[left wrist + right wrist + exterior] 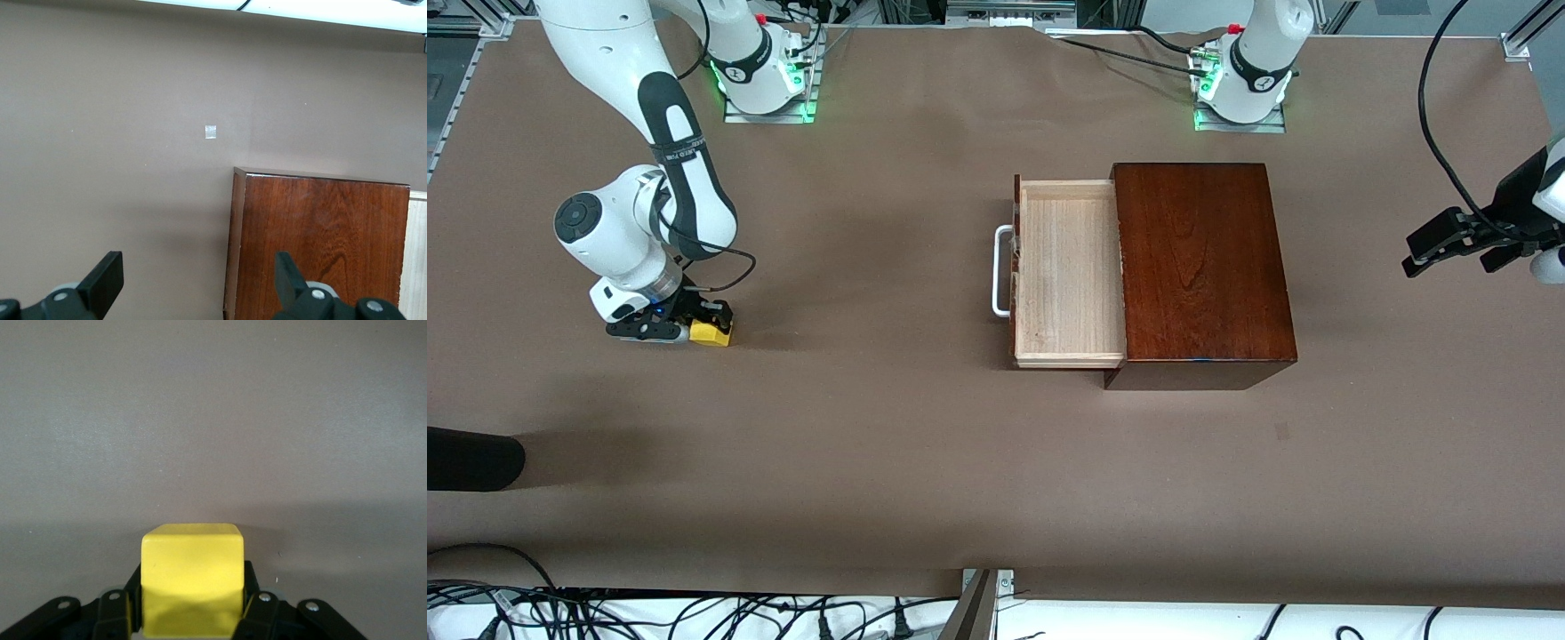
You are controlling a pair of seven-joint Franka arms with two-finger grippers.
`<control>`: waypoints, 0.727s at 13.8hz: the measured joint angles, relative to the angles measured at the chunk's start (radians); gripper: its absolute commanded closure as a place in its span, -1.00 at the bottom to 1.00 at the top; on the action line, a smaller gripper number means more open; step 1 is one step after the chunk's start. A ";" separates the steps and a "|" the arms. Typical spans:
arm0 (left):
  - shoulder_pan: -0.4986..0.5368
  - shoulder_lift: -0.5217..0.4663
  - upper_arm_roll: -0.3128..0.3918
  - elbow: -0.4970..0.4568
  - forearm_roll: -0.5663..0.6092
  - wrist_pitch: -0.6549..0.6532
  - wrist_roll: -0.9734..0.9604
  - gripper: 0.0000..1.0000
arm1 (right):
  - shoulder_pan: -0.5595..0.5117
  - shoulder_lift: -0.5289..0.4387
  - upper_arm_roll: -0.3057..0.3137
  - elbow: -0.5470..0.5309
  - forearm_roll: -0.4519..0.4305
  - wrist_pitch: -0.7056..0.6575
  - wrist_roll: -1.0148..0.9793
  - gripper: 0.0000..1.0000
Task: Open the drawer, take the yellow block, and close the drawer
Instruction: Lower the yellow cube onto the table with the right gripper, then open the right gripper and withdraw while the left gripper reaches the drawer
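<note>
The drawer is pulled out of the dark mahogany box, its pale tray empty and its white handle facing the right arm's end. My right gripper is low at the tablecloth toward the right arm's end, shut on the yellow block. In the right wrist view the yellow block sits between the black fingers. My left gripper is open and empty, up in the air past the box at the left arm's end. In the left wrist view the box is at the lower right, behind its right finger.
Brown cloth covers the table. A black object lies at the table's edge on the right arm's end, nearer the camera. Cables lie along the near edge. A small pale scrap lies on the cloth.
</note>
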 measured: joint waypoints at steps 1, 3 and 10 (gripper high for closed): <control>0.003 0.006 0.000 0.000 0.000 0.000 0.000 -1.00 | 0.001 0.000 0.001 0.004 0.000 0.001 -0.001 -1.00; 0.005 0.028 0.000 0.000 0.000 0.000 0.000 -1.00 | 0.005 0.000 0.004 0.023 0.000 0.000 -0.003 -1.00; -0.006 0.061 -0.017 0.001 0.000 -0.001 0.000 -1.00 | 0.012 -0.003 -0.014 0.219 -0.069 -0.262 0.015 -1.00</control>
